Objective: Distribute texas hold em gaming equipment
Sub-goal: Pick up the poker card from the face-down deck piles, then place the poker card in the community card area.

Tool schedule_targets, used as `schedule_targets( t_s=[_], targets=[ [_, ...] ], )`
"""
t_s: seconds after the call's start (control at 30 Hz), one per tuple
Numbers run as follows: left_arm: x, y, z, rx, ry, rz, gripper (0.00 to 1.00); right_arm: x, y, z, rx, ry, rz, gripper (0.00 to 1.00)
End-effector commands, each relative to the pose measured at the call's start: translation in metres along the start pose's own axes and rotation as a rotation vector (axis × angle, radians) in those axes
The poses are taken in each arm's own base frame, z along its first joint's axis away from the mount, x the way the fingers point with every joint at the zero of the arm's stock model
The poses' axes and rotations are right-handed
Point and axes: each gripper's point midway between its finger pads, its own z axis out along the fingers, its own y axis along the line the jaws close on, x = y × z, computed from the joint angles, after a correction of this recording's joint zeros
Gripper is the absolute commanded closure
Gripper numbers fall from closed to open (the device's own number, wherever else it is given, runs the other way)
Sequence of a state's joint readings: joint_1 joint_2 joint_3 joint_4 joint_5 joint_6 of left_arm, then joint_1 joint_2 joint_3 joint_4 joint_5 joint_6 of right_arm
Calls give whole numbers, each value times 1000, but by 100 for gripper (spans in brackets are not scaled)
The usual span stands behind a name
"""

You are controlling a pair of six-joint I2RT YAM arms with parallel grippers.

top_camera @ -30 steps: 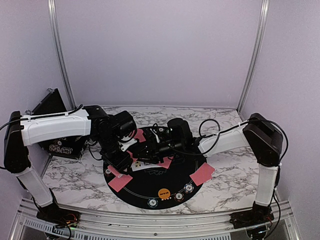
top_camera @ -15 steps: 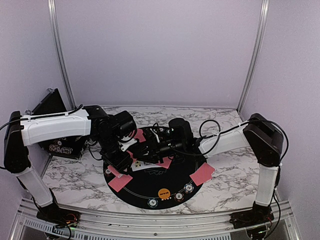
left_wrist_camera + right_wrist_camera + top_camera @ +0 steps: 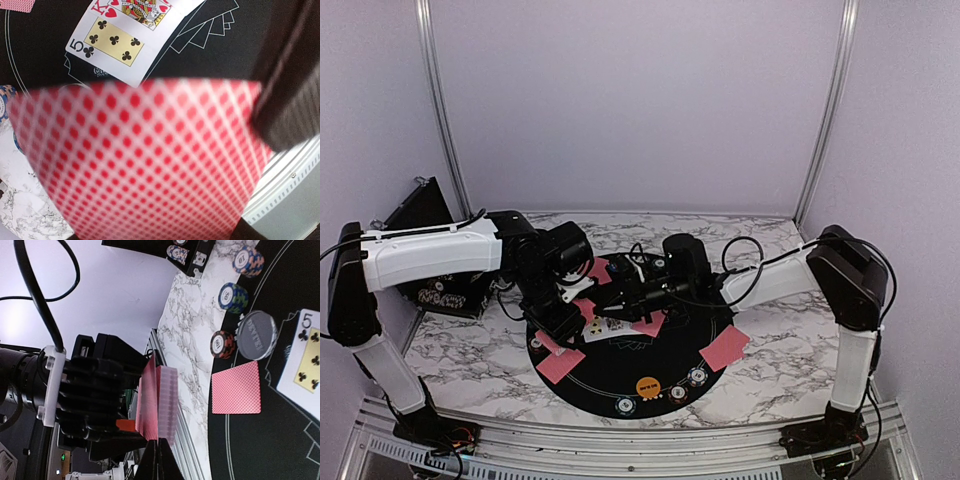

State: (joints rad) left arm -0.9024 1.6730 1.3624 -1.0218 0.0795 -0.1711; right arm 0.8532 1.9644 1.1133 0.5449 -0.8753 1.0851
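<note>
My left gripper (image 3: 565,310) is shut on a deck of red-backed playing cards (image 3: 145,160) held over the left part of the round black mat (image 3: 620,375). The deck (image 3: 170,400) stands edge-on in the right wrist view, its top card (image 3: 148,400) peeled a little off. My right gripper (image 3: 159,441) is shut on that top card's lower edge. Face up on the mat lie a 5 of clubs (image 3: 107,46) and a king of hearts (image 3: 142,10). Face-down cards (image 3: 561,363) (image 3: 724,347), an orange disc (image 3: 647,386) and striped chips (image 3: 697,376) sit around the mat.
A clear round button (image 3: 256,335) and three chip stacks (image 3: 233,296) lie at the mat's left rim on the marble table (image 3: 770,360). A black box (image 3: 435,290) stands at the far left. The arms meet close together over the mat's rear half.
My right gripper's jaws have shut on the deck's top card, and the right wrist has shifted slightly to the right. The left arm and deck have stayed still.
</note>
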Motion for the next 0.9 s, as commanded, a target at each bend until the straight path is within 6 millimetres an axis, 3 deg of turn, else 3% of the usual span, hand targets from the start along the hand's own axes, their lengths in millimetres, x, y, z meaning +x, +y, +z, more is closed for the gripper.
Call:
schedule_targets(
  t_s=[0.0,0.27,0.57,0.67,0.87],
  targets=[
    [-4,-3,-9,4,-26,16,42,-16,-10,-22,7,-22,-44,100],
    [-6,-3,-8,2,-28,16,41,-32,-30,-76,25,-16,-104,100],
    [-7,-2,-8,-1,-31,21,41,-37,-87,-159,131,-8,-131,100],
    [-6,-2,-8,-3,-29,24,42,-31,-105,-171,172,21,-120,100],
    [-5,-2,-8,-4,-29,20,41,-31,-125,-174,251,57,-139,100]
  ],
)
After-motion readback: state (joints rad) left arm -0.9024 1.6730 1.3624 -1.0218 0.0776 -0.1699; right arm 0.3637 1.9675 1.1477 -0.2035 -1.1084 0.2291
